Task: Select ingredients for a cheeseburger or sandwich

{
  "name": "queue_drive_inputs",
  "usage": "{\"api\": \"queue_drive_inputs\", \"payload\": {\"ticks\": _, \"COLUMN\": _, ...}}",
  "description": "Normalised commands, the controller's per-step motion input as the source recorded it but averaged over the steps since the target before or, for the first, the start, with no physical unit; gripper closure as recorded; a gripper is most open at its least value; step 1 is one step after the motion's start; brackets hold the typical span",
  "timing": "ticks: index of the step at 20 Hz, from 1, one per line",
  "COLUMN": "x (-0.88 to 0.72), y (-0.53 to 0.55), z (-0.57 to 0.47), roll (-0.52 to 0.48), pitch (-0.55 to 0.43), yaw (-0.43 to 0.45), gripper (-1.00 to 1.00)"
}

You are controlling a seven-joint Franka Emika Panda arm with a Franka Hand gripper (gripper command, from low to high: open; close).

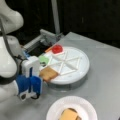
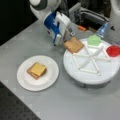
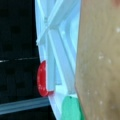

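Observation:
A tan-brown bread slice point(image 1: 48, 73) point(image 2: 73, 45) hangs tilted over the rim of the white divided tray point(image 1: 82, 65) point(image 2: 100, 75). My blue and white gripper point(image 1: 42, 75) point(image 2: 66, 42) is at its outer edge, open. In the wrist view the bread slice point(image 3: 100, 62) fills the right half, very near. On the white paper plate point(image 1: 53, 110) point(image 2: 25, 80) lies a small stack: a yellow cheese square point(image 1: 68, 115) point(image 2: 38, 68) on top of a brown layer point(image 2: 31, 72).
The tray also holds a green piece point(image 1: 43, 60) point(image 2: 94, 39) point(image 3: 71, 108) and a red round piece point(image 1: 57, 49) point(image 2: 113, 50) point(image 3: 42, 80). A grey metal fixture point(image 1: 45, 37) point(image 2: 87, 15) stands behind the tray. The table's front edge drops to a dark floor point(image 2: 10, 105).

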Motion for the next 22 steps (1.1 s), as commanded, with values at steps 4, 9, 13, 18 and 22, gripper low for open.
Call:
{"api": "queue_drive_inputs", "payload": {"ticks": 4, "x": 0.19, "y": -0.2, "z": -0.18, "roll": 0.156, "pitch": -0.097, "yaw": 0.077, "gripper": -1.0}}
{"api": "queue_drive_inputs", "payload": {"ticks": 9, "x": 0.21, "y": -0.15, "z": -0.18, "roll": 0.153, "pitch": -0.096, "yaw": 0.072, "gripper": -1.0}}
{"api": "queue_drive_inputs", "payload": {"ticks": 13, "x": 0.23, "y": -0.13, "z": -0.18, "roll": 0.15, "pitch": -0.09, "yaw": 0.062, "gripper": 1.0}}
{"api": "queue_drive_inputs", "payload": {"ticks": 18, "x": 0.24, "y": -0.15, "z": -0.17, "roll": 0.15, "pitch": -0.081, "yaw": 0.054, "gripper": 1.0}}
{"api": "queue_drive_inputs", "payload": {"ticks": 22, "x": 0.26, "y": -0.17, "z": -0.16, "roll": 0.14, "pitch": -0.079, "yaw": 0.049, "gripper": 1.0}}
